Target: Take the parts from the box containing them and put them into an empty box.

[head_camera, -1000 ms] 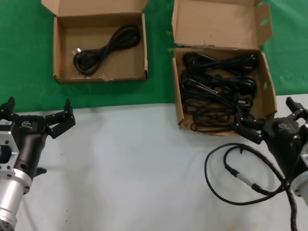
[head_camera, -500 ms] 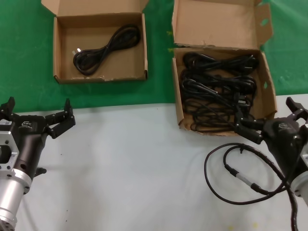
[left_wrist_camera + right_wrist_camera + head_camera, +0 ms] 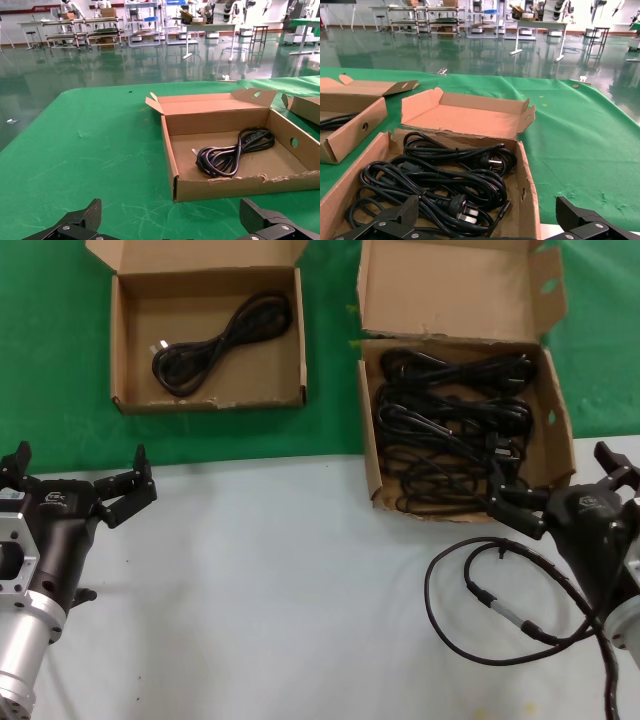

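Several black power cords (image 3: pixel 450 420) lie coiled in the larger box (image 3: pixel 368 440) with the tall lid flap (image 3: pixel 450 290) at the right. One cord (image 3: pixel 220 340) lies in the smaller low-walled box (image 3: pixel 210 400) at the left. My right gripper (image 3: pixel 550 462) is open and empty at the larger box's near edge; the right wrist view shows its gripper (image 3: pixel 486 202) just above the cords (image 3: pixel 440 185) and the box wall (image 3: pixel 527 200). My left gripper (image 3: pixel 80 452) is open and empty at the near left, short of the smaller box (image 3: pixel 240 187) and its cord (image 3: pixel 232 152).
A thick looped robot cable with a silver connector (image 3: pixel 500 610) lies on the white table (image 3: pixel 270 580) beside my right arm. The smaller box stands on green cloth (image 3: pixel 60 360) at the back, the larger one partly on the cloth and partly on the white table. The smaller box's side also shows in the right wrist view (image 3: pixel 350 130).
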Controlling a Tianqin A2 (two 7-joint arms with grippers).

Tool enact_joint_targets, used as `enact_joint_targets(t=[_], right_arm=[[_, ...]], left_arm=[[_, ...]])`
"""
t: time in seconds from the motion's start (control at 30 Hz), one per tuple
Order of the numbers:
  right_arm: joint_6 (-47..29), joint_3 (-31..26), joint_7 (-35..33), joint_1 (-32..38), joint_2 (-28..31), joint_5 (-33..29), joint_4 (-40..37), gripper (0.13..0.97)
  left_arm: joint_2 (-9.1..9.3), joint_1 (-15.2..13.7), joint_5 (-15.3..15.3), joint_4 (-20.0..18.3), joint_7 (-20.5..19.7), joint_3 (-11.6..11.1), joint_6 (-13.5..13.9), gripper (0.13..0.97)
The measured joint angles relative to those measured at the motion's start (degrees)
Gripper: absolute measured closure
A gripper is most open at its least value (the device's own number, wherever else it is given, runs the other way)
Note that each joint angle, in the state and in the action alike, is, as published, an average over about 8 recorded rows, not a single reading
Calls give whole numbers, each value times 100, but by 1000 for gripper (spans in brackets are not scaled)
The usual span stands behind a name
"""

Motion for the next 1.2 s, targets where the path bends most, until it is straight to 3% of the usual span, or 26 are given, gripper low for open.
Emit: enact_joint_targets(t=[1.2], right_arm=[[0,0,0,0,0,0,0,129]], left_arm=[[0,0,0,0,0,0,0,132]])
